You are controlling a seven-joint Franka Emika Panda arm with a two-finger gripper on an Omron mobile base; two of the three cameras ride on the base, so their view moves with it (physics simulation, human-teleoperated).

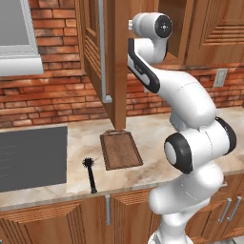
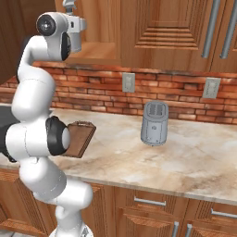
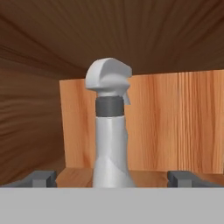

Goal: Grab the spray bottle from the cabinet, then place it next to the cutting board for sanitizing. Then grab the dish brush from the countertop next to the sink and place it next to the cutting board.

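I've got the spray bottle (image 3: 110,127) dead centre in the hand view, standing upright on the cabinet (image 1: 116,62) shelf, pale grey body, dark collar, trigger head pointing right. It's inside the wall cabinet, wooden back panel behind it and wood walls all round. My pincer (image 3: 111,178) is spread wide apart, one dark fingertip low on each side of the bottle's base, and neither one looks to be touching it, so nothing's gripped.

From the left base view the arm reaches up into the cabinet with the door swung open towards me, its long metal bar handle (image 1: 102,47) running down the edge. Below that, on the table (image 1: 157,128), the cutting board (image 1: 120,150) lies flat with its little handle at the far end near the brick wall. The dish brush (image 1: 90,174) is just left of the board, not touching it, bristly head far, handle pointing near. The sink (image 1: 32,157) is further left, right beside the brush.

Over in the right base view a grey toaster (image 2: 154,123) sits on the table well to the right of the board, under two wall outlets (image 2: 128,82).
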